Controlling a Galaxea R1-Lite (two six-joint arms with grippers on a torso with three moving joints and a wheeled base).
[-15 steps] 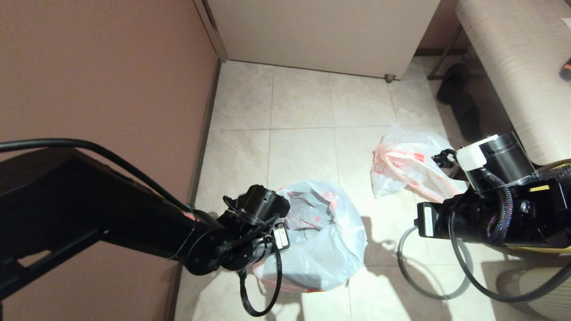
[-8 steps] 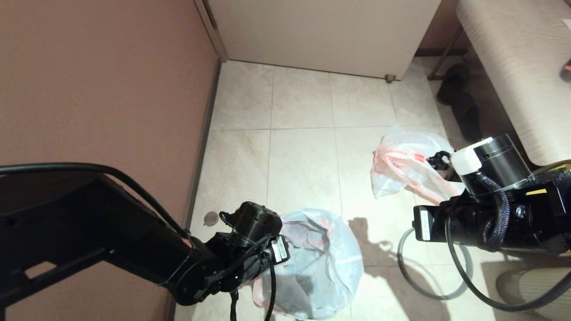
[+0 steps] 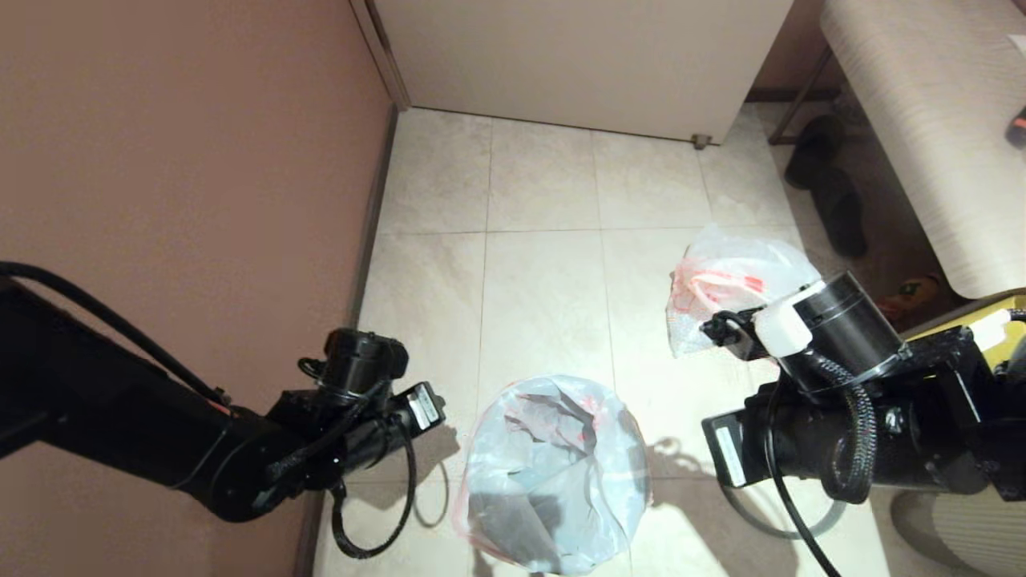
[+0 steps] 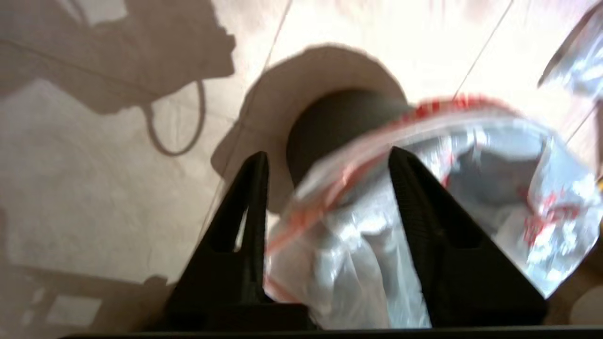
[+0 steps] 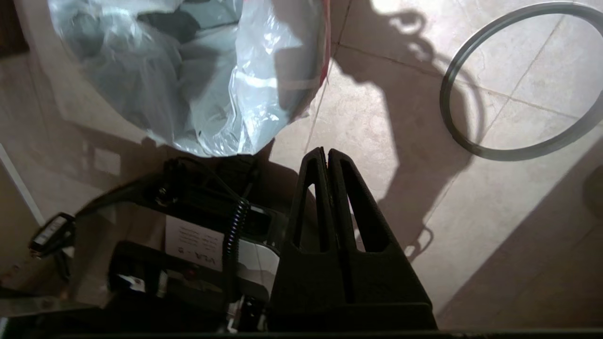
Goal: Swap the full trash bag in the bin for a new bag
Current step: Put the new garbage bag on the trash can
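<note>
Now I see my left gripper (image 4: 325, 160) with fingers apart beside the new bag (image 3: 557, 473), which lines the bin (image 4: 339, 117) at lower centre. My right gripper (image 5: 327, 155), fingers pressed together, hangs above the floor near the grey hoop (image 5: 518, 84). Right of centre lies the full trash bag (image 3: 721, 288).

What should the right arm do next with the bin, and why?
Probably keep the right gripper shut and move it over the bin, down into the new bag, to press the bag in. The new bag is draped over the bin, but it still lies loose and creased inside, not far from the right gripper's shut fingers. The left gripper is open, off to the bin's side.
</note>
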